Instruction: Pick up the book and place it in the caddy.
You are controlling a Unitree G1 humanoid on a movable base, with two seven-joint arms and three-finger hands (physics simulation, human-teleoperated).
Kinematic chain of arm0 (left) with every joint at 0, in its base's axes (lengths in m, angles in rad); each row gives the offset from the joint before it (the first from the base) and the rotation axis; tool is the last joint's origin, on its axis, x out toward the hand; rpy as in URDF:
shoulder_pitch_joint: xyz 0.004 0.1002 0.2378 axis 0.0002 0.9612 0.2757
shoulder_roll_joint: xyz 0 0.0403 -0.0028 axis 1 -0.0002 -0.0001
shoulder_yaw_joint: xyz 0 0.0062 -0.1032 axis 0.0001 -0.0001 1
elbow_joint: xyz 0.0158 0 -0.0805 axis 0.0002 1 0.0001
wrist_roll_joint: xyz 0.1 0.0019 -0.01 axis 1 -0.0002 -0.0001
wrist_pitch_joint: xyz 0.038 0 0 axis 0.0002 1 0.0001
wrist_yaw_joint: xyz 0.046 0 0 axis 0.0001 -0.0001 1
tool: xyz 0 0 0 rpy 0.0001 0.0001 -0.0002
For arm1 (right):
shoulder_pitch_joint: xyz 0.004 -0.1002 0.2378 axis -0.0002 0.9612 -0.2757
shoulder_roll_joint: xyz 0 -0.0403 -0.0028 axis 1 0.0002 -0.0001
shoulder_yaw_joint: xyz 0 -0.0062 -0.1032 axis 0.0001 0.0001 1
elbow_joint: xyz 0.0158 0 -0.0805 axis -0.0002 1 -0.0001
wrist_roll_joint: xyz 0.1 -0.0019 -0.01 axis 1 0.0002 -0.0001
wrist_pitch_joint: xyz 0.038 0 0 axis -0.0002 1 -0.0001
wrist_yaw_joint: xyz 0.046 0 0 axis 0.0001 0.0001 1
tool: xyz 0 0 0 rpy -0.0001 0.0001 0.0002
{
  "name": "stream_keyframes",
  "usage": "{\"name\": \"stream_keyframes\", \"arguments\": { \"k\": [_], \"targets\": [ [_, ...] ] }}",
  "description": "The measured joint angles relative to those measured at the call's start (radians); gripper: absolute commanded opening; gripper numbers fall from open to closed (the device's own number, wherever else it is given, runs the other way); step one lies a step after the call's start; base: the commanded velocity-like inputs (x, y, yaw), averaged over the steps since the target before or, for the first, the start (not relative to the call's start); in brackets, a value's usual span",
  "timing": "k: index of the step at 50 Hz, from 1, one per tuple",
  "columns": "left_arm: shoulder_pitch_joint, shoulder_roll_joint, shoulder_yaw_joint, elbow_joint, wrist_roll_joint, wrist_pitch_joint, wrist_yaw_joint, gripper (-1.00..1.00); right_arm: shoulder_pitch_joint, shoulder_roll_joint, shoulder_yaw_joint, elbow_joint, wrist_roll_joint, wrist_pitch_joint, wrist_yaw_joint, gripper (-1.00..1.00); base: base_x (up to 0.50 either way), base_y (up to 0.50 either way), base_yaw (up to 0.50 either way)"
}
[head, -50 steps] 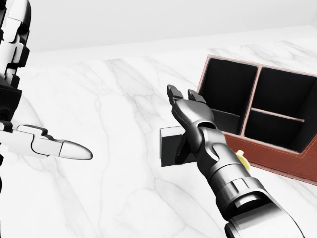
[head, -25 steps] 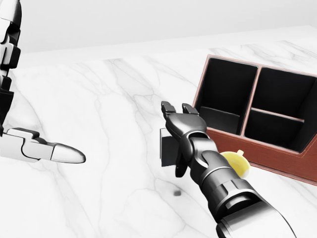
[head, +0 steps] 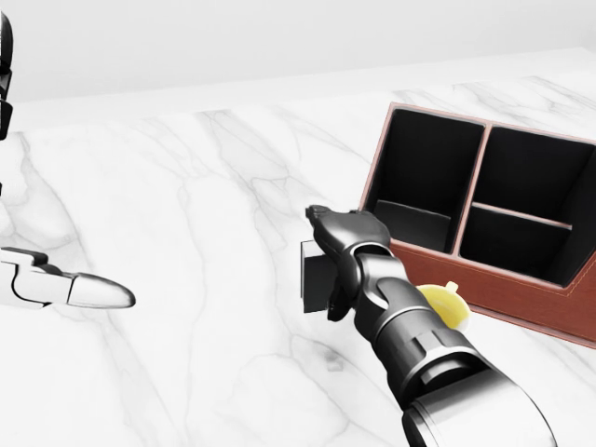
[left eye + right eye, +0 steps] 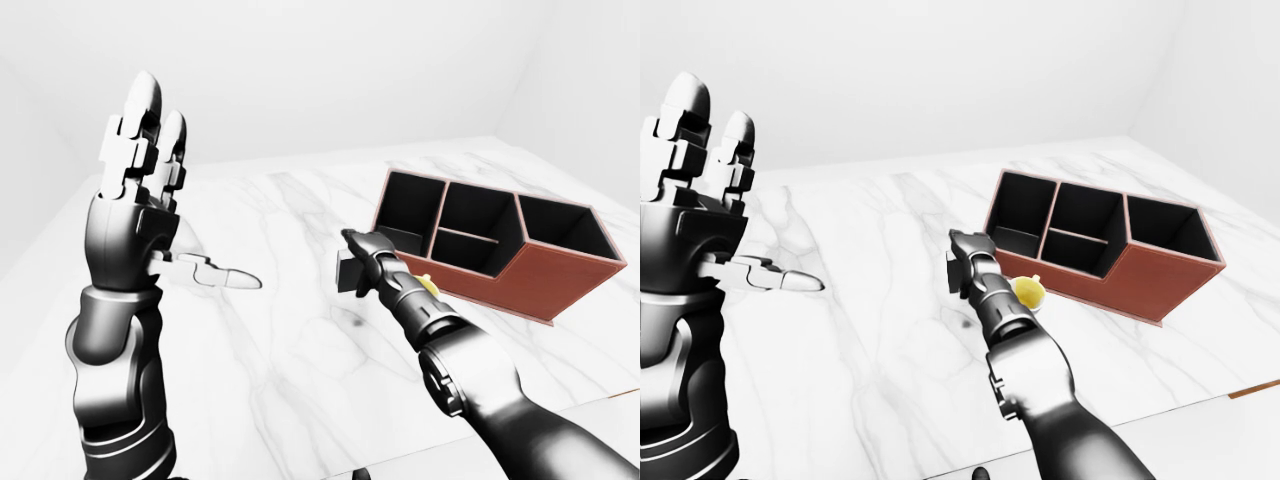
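The book (image 3: 313,279) is a small dark volume standing on the white marble table (image 3: 186,177), just left of the caddy's left end. My right hand (image 3: 327,264) reaches to it from the lower right. Its fingers (image 3: 337,222) curl over the book's top edge and the thumb presses its near face, so the hand is shut on it. The caddy (image 3: 521,291) is red-brown with black compartments, at the right of the head view. My left hand (image 4: 165,200) is raised at the left, open, fingers pointing up, thumb sticking out to the right, holding nothing.
A small yellow rounded object (image 4: 1028,291) lies on the table between my right wrist and the caddy's near wall. The table's near edge (image 4: 1120,425) runs along the bottom of the eye views. A pale wall stands behind the table.
My right fingers, stretched out above the book a second ago, have curled down onto its top. The left hand has drifted left, nearly out of the head view. The book has stayed put.
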Motion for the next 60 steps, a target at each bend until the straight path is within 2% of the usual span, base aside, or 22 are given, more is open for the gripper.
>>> {"name": "stream_keyframes", "arguments": {
  "k": [1,2,3,29,60],
  "targets": [
    [0.001,0.001,0.002,-0.002,-0.002,0.000,0.000,1.00,-0.001,0.000,-0.001,0.001,0.001,0.000,-0.004,-0.36,0.00,0.00,0.00],
    [0.002,0.001,0.003,-0.003,-0.005,0.000,0.000,1.00,-0.002,0.001,-0.003,0.001,0.001,0.000,-0.009,-0.80,0.00,0.00,0.00],
    [0.004,0.002,0.005,-0.005,-0.007,0.000,0.001,1.00,-0.002,0.002,-0.004,0.002,0.001,0.000,-0.014,-1.00,0.00,0.00,0.00],
    [0.011,0.018,0.034,0.032,-0.056,0.000,0.010,1.00,-0.009,0.004,-0.019,0.028,0.040,0.000,-0.099,-1.00,0.00,0.00,0.00],
    [0.027,0.022,0.041,0.035,-0.074,0.000,0.011,1.00,-0.032,0.017,0.002,0.013,0.042,0.000,-0.037,-1.00,0.00,0.00,0.00]
  ]
}}
